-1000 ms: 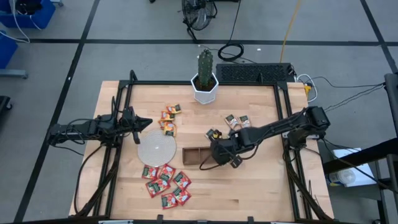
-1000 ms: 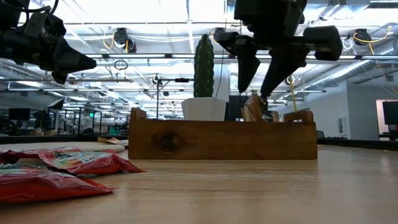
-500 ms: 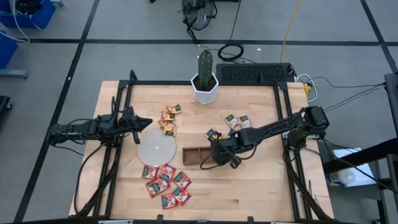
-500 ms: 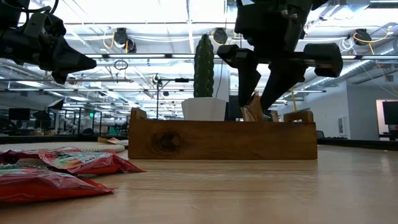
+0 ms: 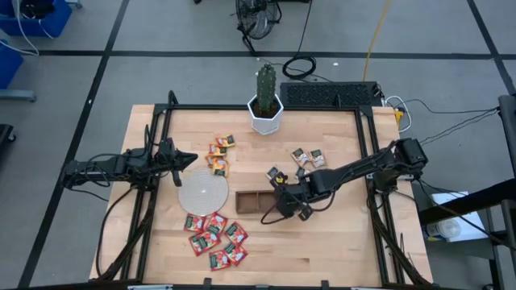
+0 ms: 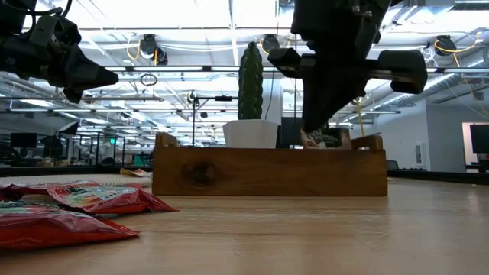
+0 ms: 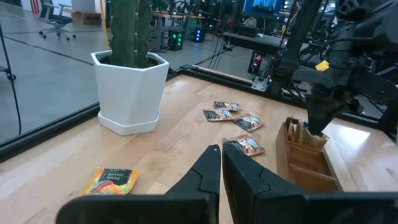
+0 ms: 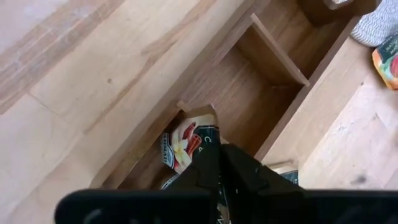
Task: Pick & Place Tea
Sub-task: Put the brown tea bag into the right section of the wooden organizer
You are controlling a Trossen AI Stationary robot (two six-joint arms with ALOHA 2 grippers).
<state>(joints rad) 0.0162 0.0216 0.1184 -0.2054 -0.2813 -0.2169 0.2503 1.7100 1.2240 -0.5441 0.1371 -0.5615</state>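
The long brown tray [image 5: 251,201] lies mid-table. My right gripper [image 5: 276,208] is shut, slanting down into the tray's right end compartment [image 8: 205,112]. A whitish tea sachet with dark print [image 8: 185,142] leans against that compartment's wall. Red sachets [image 5: 214,236] lie near the front, orange-yellow ones [image 5: 219,155] farther back, and whitish ones [image 5: 309,156] toward the right. My left gripper [image 5: 192,159] hovers shut over the table's left side, holding nothing. My right gripper's shut fingertips [image 8: 214,155] press on the dark-printed upper edge [image 8: 208,140] of the whitish sachet, coming from above and from the table's right. The sachet's face is turned toward the wrist camera, not caught between the fingers. It lies slanted inside the compartment.
A round pale grey disc [image 5: 201,190] lies left of the tray. A white pot with a cactus [image 5: 265,113] stands at the far edge. Black frame rails [image 5: 367,153] run along both sides. Bare wood shows at the near right.
My right gripper has shut and sunk a little into the tray's end compartment. The whitish sachet, which stood upright between its open fingers, now sits lower and tipped over. The tray has slid a little toward the table's left.
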